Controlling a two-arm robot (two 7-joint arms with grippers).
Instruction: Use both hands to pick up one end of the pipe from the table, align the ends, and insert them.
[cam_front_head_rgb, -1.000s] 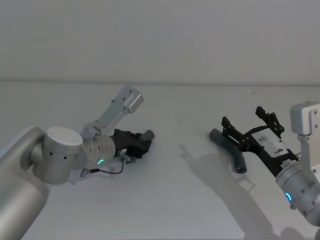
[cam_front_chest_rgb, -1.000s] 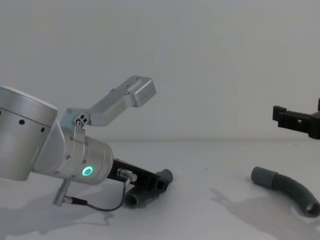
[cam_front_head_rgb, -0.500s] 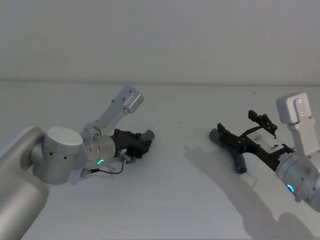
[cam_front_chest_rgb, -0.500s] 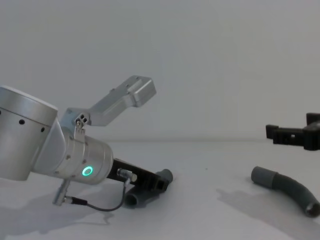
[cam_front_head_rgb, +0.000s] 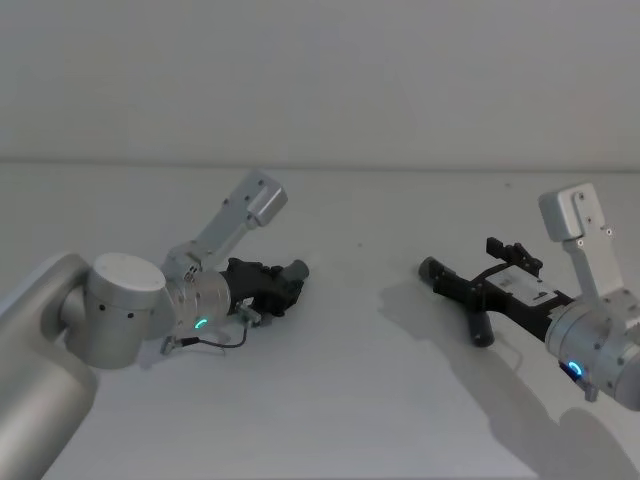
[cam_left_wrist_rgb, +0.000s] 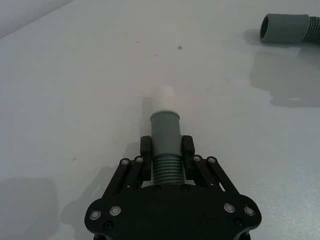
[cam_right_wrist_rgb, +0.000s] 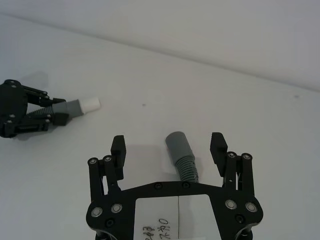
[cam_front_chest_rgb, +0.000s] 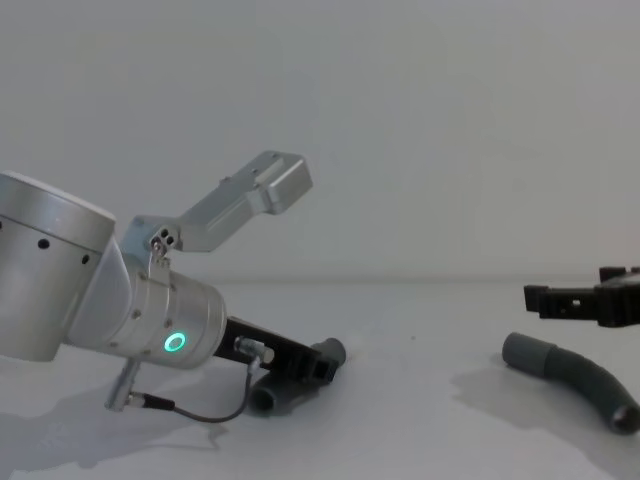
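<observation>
One pipe piece (cam_left_wrist_rgb: 165, 135) has a ribbed dark body, a grey cuff and a white tip (cam_left_wrist_rgb: 163, 96). My left gripper (cam_left_wrist_rgb: 166, 150) is shut on it just behind the cuff, low over the table (cam_front_head_rgb: 350, 400); the same grip shows in the head view (cam_front_head_rgb: 290, 283). The other pipe piece (cam_front_chest_rgb: 570, 375) lies curved on the table at the right, its grey cuff (cam_right_wrist_rgb: 177, 144) pointing left. My right gripper (cam_right_wrist_rgb: 168, 145) is open and hangs just above that cuff (cam_front_chest_rgb: 570, 292), one finger on each side, apart from it.
The left arm's silver wrist with its green ring light (cam_front_chest_rgb: 175, 343) and a loose cable (cam_front_chest_rgb: 200, 412) sit low at the left. A grey wall (cam_front_head_rgb: 320, 80) stands behind the table's far edge. Bare white table lies between the two pipe pieces.
My right gripper has come down and forward over the right pipe piece, from high above it to just over its cuff. The left gripper and its pipe piece have not moved.
</observation>
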